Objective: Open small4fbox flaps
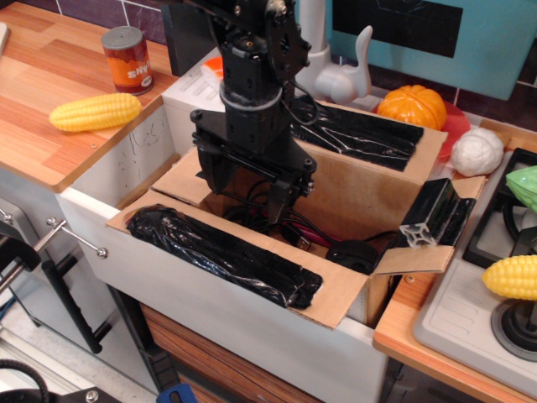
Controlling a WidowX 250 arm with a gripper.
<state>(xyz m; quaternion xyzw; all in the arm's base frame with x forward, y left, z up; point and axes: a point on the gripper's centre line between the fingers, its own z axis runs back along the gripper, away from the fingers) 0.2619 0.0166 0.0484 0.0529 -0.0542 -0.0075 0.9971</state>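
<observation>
Small4fbox (352,180) sits at frame centre inside the white sink (126,159), flaps (222,252) folded outward. Gripper (245,195) hangs within the box opening, left of centre; jaw spacing indeterminate, nothing visibly held.

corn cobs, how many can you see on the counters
2. One corn cob lies on the wooden counter at left, near the can. The other corn cob sits at the right edge by the stove, partly cut off. Others may be out of frame.
</observation>
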